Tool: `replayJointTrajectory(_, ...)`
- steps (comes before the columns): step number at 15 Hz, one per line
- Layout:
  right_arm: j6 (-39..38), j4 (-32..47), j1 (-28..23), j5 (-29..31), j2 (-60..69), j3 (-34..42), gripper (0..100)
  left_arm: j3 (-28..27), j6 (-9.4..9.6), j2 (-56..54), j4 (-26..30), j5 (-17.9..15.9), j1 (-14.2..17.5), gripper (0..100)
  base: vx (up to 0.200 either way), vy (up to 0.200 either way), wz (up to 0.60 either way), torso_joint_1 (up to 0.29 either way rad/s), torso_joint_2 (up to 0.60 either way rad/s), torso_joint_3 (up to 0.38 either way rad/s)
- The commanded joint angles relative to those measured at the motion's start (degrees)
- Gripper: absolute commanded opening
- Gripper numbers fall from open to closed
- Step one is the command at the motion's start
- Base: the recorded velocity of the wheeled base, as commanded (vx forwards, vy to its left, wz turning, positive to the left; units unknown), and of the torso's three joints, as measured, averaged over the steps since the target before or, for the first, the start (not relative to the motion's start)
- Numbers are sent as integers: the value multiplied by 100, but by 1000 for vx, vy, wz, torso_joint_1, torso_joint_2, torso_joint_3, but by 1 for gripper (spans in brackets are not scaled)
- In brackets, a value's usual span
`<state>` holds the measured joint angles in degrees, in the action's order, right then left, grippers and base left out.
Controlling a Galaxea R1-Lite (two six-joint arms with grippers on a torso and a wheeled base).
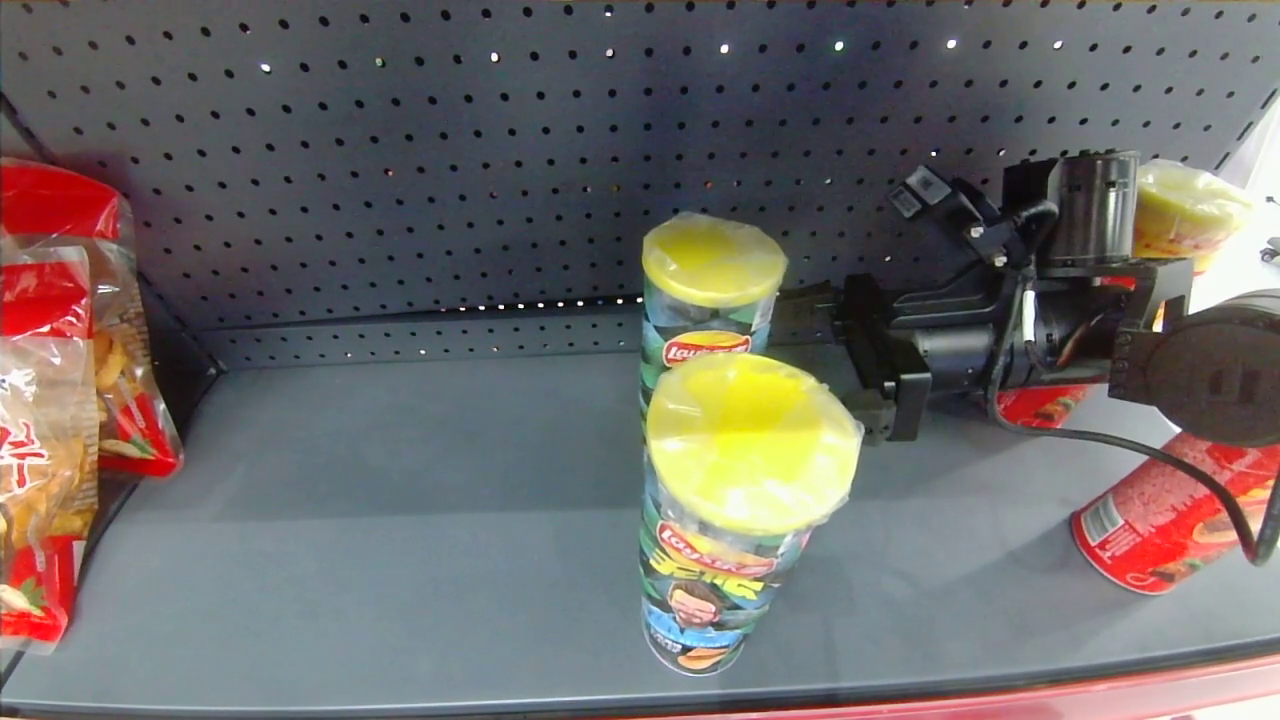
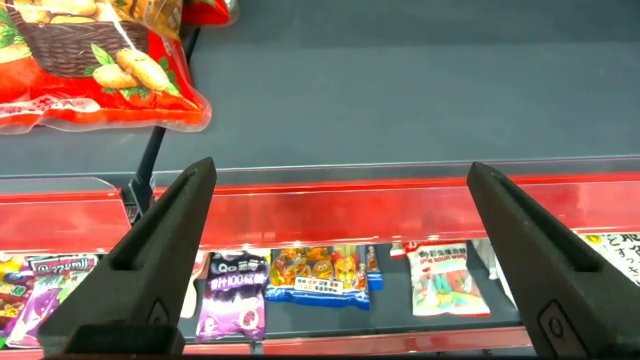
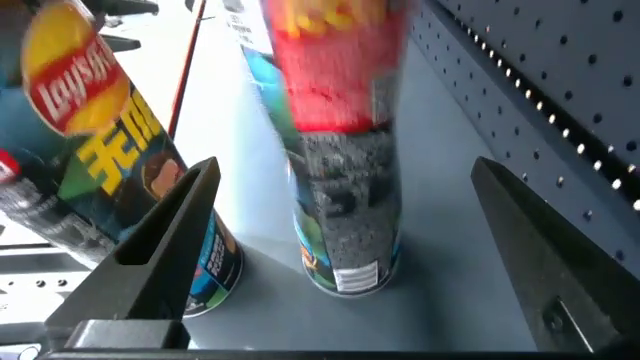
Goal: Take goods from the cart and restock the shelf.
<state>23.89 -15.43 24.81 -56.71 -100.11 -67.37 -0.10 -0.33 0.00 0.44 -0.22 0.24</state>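
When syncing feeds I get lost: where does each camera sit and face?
Head: on the robot's head, looking down at the grey shelf board; right arm shows.
Left wrist: behind the open left hand, facing the red shelf edge.
Right wrist: behind the open right hand, facing the rear yellow-lidded chip can.
Shared: head and right wrist both show that can.

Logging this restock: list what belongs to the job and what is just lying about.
Job: rear yellow-lidded cylindrical chip can, just ahead of the fingers of the open right hand; front yellow-lidded chip can; grey metal shelf.
Lying about: red chip cans, right; red plastic snack bags, left; colourful packets on the lower shelf.
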Motion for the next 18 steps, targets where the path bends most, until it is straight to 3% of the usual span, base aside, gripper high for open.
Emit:
replayJointTrajectory(1, 10, 14, 24, 2, 0, -13, 100, 1, -2, 9, 0, -4, 2, 100, 0, 0, 0, 0, 0, 0)
replayJointTrajectory(16, 45, 32, 428, 116, -272, -154, 100, 1, -2, 9, 0, -4, 2, 100, 0, 0, 0, 0, 0, 0)
replayJointTrajectory(18, 133, 410, 428, 380, -272, -260, 100, 1, -2, 9, 0, -4, 2, 100, 0, 0, 0, 0, 0, 0)
